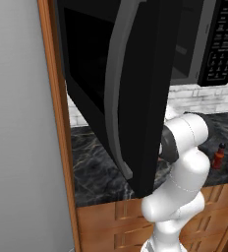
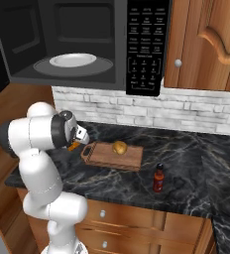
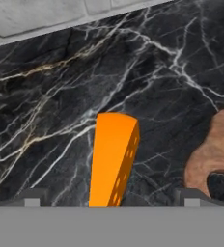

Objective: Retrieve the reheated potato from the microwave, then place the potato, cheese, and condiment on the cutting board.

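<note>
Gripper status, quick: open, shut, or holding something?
Gripper: open, holding nothing; its tips stand either side of the cheese, which lies on the counter.

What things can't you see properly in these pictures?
- Cheese: hand view cuts off its near end; in the right base view the arm hides most of it.
- Cutting board: hand view's right edge cuts it off.
- Bottle: left base view, too small for its label.
- Microwave inside: left base view, hidden by its open door.
</note>
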